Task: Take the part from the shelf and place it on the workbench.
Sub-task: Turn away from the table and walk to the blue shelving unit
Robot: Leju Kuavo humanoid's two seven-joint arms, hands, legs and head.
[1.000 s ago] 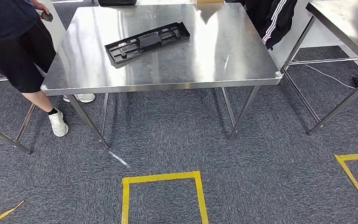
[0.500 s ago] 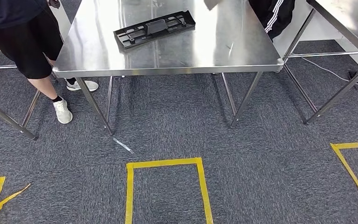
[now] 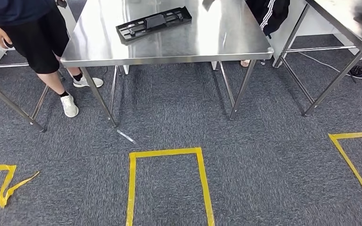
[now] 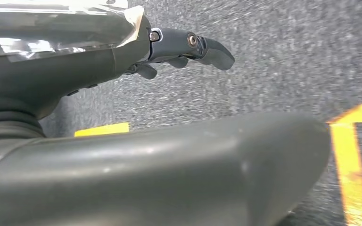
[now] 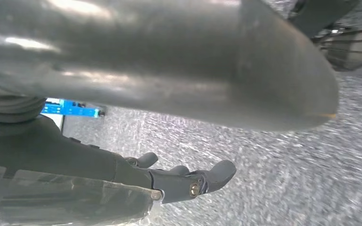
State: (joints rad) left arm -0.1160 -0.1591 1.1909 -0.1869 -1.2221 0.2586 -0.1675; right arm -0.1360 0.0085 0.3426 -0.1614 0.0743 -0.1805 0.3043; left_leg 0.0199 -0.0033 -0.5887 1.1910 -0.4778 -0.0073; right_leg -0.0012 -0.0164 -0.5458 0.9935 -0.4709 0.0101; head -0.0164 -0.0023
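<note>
Where steel workbench (image 3: 169, 44) gleams, ribbed black part (image 3: 153, 22)

A workshop: steel workbench (image 3: 169, 54), grey carpet (image 3: 264, 165), yellow floor tape (image 3: 167, 153)

My left hand (image 4: 136, 155): thick grey thumb, smooth and rounded, scuffed; darker fingers (image 4: 202, 47) with silver screws at the pivots; clear glossy film over the back. My right hand (image 5: 169, 75): same grey thumb, dark fingers (image 5: 202, 181), one brass-toned screw, clear film along the cover.
</note>
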